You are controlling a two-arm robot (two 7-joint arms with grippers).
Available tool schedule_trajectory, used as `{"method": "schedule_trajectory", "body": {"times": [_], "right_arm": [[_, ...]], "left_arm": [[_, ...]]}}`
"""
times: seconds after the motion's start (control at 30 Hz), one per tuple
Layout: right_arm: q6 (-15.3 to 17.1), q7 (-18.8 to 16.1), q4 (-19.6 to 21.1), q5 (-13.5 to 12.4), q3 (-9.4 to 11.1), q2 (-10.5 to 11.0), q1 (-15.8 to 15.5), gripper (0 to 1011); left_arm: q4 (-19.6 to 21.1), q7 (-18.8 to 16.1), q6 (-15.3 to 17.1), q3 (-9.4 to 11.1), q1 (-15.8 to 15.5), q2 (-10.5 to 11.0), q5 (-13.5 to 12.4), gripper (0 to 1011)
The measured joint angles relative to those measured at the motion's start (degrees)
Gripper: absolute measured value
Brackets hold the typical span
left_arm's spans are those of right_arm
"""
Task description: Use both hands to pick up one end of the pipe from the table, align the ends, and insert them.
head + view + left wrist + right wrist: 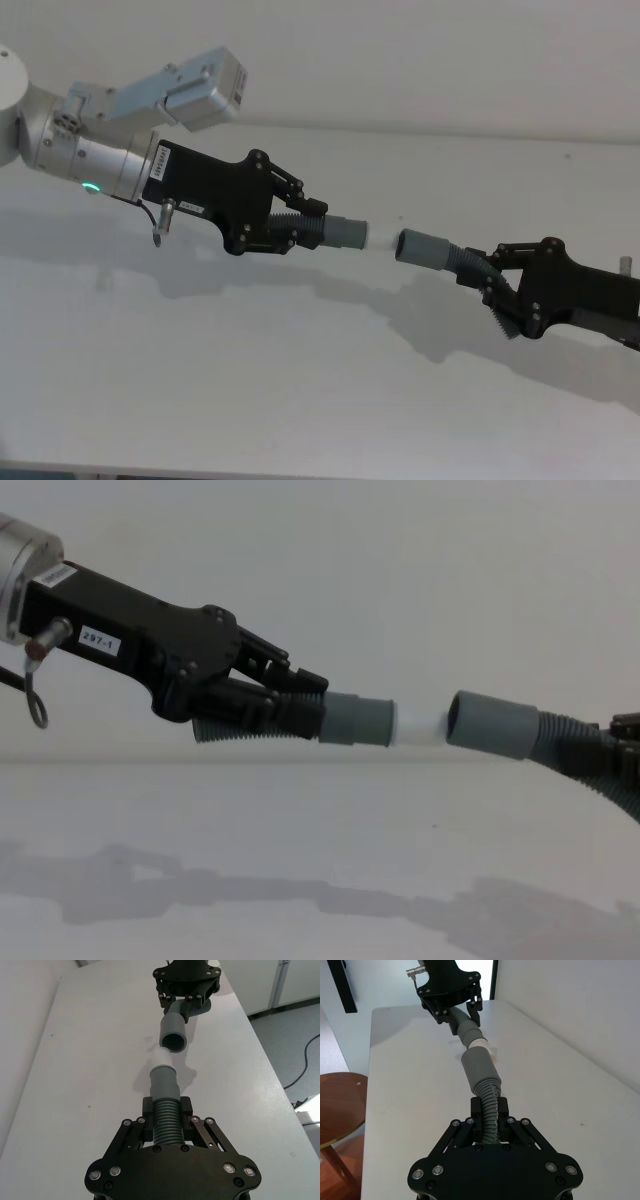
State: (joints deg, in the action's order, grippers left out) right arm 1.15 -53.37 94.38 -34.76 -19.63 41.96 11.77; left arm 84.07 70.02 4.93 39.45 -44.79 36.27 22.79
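White tip (418,726) of my left hose piece (166,1121) sits right at the mouth of the socket cuff (492,723) on the right hose piece (489,1105). It's touching or nearly so, not seated, w/ most of the white showing. Both pieces are up off the desk (300,400), shadows underneath, so nothing drags while I line them up.

Left tool (304,223) is clenched on the ribs just behind its grey cuff, and the tip pokes straight out ahead of the fingers. I read that grip as deliberate: close to the cuff means less flop, and the tip is left free to enter. Right tool (490,281) is clamped on the ribs of its piece too, but the hose curves btwn fingers and cuff. So the socket sits further ahead of that tool and prob. wobbles more.

From the left wrist cam the socket mouth looks a touch to one side of the tip and angled vs. its axis, so alignment isn't perfect imo. Next I'd make a small correction w/ the right tool, then push the two together along the axis. Risk: the tip catches the rim and the hose buckles.
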Motion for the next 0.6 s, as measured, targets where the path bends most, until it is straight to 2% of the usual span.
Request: {"method": "schedule_trajectory", "body": {"times": [0.6], "right_arm": [[-0.06,0.69,-0.32,-0.76,-0.38,0.80,0.02,173]], "left_arm": [[1.41,-0.47,0.34,1.29,-0.09,1.92,-0.66,308]]}}
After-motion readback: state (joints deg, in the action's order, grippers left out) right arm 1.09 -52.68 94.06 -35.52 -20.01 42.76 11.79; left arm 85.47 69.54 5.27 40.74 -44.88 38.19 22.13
